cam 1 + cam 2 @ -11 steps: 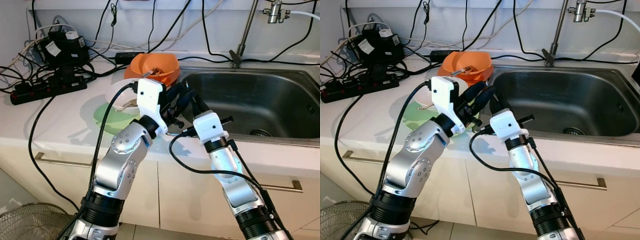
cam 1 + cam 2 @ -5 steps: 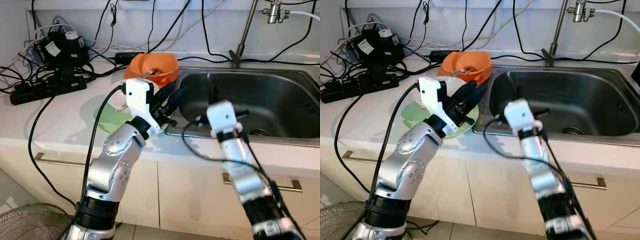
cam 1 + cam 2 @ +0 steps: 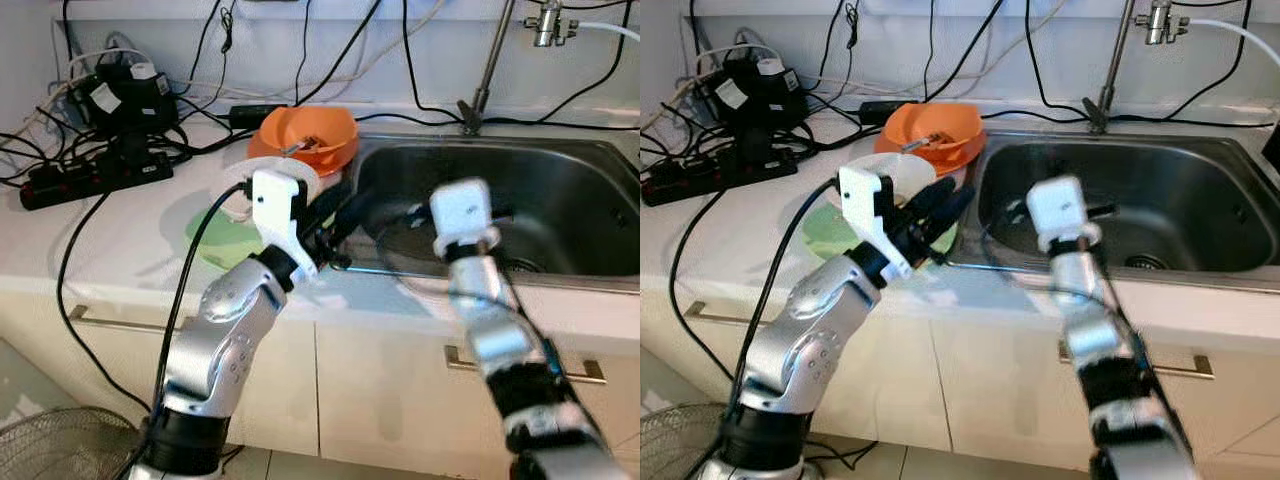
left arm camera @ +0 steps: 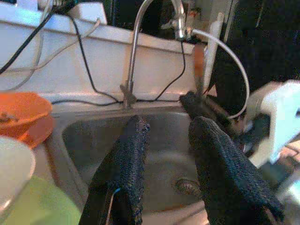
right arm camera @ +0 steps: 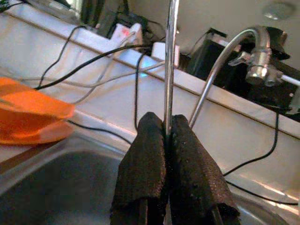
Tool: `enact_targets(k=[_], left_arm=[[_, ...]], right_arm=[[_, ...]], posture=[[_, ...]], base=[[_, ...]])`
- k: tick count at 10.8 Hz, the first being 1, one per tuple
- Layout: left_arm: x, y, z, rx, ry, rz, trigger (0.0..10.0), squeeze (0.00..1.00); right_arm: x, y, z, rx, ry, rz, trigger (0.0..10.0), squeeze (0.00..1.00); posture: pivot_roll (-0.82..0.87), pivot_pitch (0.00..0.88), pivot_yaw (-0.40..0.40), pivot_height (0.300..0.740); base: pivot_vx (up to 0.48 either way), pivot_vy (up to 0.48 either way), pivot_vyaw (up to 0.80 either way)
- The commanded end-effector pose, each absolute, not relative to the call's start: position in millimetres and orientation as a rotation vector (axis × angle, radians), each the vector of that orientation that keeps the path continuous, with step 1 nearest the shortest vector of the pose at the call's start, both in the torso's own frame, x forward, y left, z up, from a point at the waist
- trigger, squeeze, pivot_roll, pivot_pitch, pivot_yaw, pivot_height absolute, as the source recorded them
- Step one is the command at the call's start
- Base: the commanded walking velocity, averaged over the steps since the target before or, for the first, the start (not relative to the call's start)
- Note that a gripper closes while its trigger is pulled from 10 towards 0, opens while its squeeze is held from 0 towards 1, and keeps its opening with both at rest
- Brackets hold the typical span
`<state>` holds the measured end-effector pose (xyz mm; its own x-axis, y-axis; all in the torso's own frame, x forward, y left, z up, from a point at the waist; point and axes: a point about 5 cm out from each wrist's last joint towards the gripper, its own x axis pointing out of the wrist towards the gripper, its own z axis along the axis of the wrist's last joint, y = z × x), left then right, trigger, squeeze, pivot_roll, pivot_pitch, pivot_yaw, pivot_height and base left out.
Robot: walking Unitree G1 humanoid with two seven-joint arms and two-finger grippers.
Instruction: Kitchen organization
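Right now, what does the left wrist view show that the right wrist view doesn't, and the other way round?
Left wrist view: the left pincer open, facing the steel sink, plus the drain, the green plate and a white bowl at its rim. Right wrist view: the right pincer shut on a thin shiny metal piece. Both: the orange bowl, the faucet, the sink and wall cables.

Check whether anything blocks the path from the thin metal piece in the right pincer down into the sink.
Nothing visible does. The right pincer grips the thin metal piece over the sink, whose basin looks bare. The left pincer, open, sits off by the left rim.
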<state>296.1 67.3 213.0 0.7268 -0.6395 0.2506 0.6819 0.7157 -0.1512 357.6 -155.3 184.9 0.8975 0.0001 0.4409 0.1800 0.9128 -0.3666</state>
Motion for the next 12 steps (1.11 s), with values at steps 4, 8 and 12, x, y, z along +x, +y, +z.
enact_targets(k=[4,8,12], left_arm=[[284,73,185,-0.223,-0.056,-0.777,10.0,0.00],[281,79,167,-0.168,0.019,-0.779,10.0,0.00],[272,78,156,-0.113,0.082,-0.849,10.0,0.00]], right_arm=[[373,-197,189,-0.337,-0.381,-0.245,10.0,0.00],[375,-204,173,-0.315,-0.307,-0.246,10.0,0.00],[375,-201,155,-0.305,-0.230,-0.227,10.0,0.00]], posture=[[0.08,0.000,0.087,0.740],[0.08,0.000,0.091,0.740],[0.10,0.000,0.093,0.740]], base=[[0.000,0.000,0.00],[0.000,0.000,0.00],[0.000,0.000,0.00]])
